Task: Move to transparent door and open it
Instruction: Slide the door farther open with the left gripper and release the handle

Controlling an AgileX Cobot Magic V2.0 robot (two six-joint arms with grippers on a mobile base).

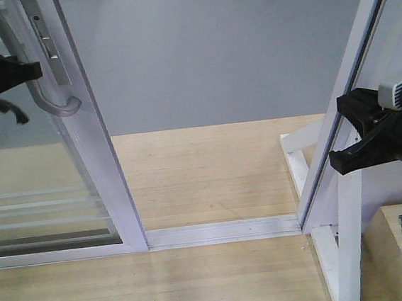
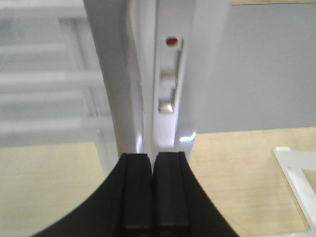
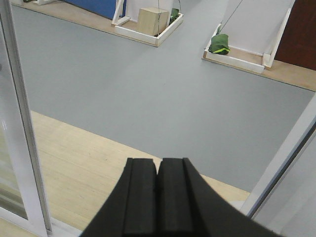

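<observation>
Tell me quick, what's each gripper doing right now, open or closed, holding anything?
Left gripper: closed, empty, just in front of the transparent door frame.
Right gripper: closed, holding nothing.

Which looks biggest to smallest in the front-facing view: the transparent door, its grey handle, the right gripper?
1. transparent door, cut off by the frame edges.
2. right gripper.
3. grey handle, partly cropped.
Gripper versus handle is unsure: the gripper sits nearer the camera.
</observation>
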